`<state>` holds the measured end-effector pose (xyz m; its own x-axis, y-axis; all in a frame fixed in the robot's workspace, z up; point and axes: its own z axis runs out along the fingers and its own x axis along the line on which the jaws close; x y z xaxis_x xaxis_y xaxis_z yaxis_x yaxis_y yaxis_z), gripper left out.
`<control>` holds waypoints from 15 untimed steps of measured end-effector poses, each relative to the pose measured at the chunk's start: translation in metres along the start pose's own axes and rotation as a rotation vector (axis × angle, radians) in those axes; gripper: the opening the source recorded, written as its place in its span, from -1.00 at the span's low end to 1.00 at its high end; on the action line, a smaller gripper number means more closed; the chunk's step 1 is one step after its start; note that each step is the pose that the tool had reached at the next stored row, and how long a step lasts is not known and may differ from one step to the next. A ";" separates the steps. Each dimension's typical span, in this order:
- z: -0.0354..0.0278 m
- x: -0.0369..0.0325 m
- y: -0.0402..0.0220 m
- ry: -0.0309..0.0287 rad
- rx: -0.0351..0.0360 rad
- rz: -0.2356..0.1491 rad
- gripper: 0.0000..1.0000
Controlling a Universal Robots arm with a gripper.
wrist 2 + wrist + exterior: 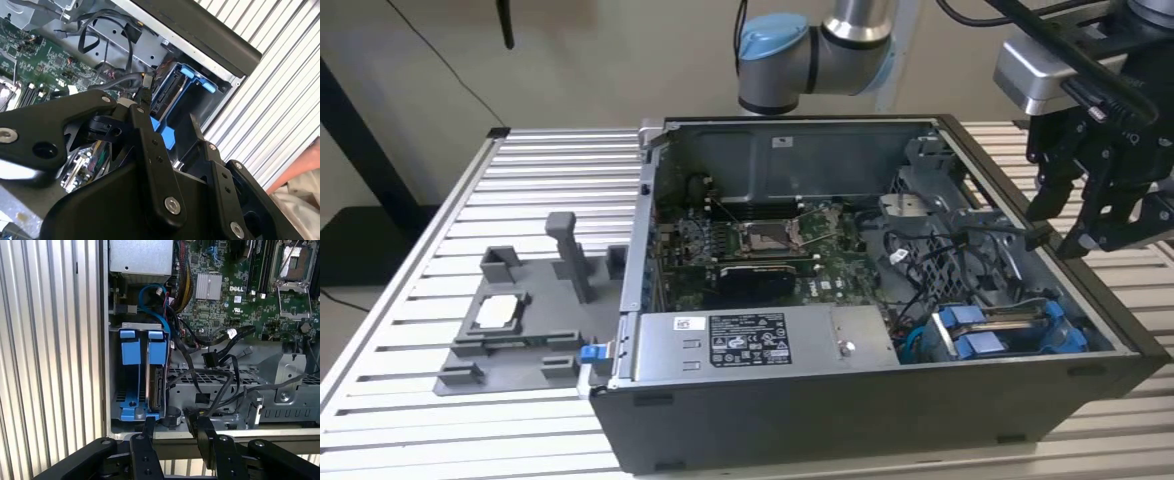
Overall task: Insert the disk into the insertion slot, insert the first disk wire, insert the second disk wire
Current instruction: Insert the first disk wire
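Just beside the insertion slot (pixel 140 326), the fingers (pixel 148 431) stand spread apart, gripping nothing.

Robotics laboratory bench. A ribbed silver aluminium-slat table surface (pixel 454 200) carries an opened dark-grey metal desktop computer case (pixel 854 420) with its green motherboard (pixel 761 245) exposed. A grey plastic fixture tray (pixel 520 340) lies near the surface's edge at the exterior view's left. A grey-and-blue jointed robot arm (pixel 814 50) rises behind the case.
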<state>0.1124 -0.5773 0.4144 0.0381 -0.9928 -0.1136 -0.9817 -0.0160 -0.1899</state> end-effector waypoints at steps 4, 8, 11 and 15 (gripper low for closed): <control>0.0002 0.0000 0.0000 -0.0005 0.0010 0.000 -0.06; 0.0022 0.0002 0.0009 -0.0097 0.0194 -0.008 -0.06; 0.0052 0.0003 0.0039 -0.0157 0.0301 -0.016 -0.06; 0.0125 -0.0022 0.0063 -0.0188 0.0318 -0.028 -0.06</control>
<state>0.1084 -0.5738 0.4012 0.0694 -0.9896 -0.1261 -0.9737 -0.0398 -0.2242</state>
